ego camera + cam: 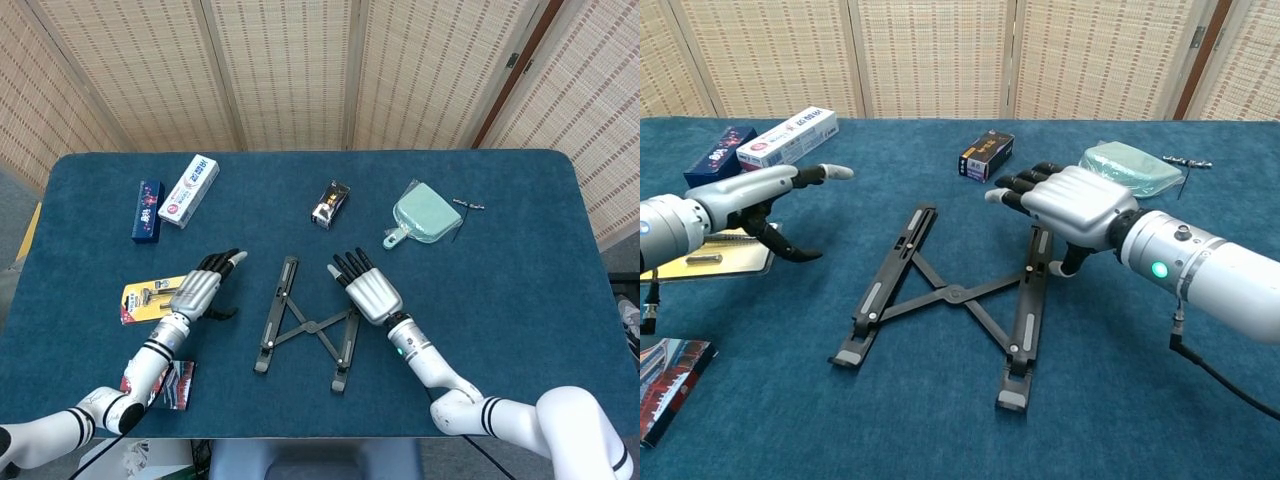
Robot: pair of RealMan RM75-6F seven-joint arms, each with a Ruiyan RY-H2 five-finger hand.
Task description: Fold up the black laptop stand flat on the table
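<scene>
Pushing job: right hand, fingers flat and spread, holding nothing, tops stand's 3 o'clock rail. Left hand, released, should brace 9 o'clock rail.

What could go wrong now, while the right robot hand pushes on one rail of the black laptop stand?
1. The right robot hand rests on one rail of the laptop stand only; the left robot hand is apart from it. Unbraced, the stand may slide instead of closing.
2. If it slides on toward the left robot hand, it might reach the razor card lying beyond that hand.
</scene>
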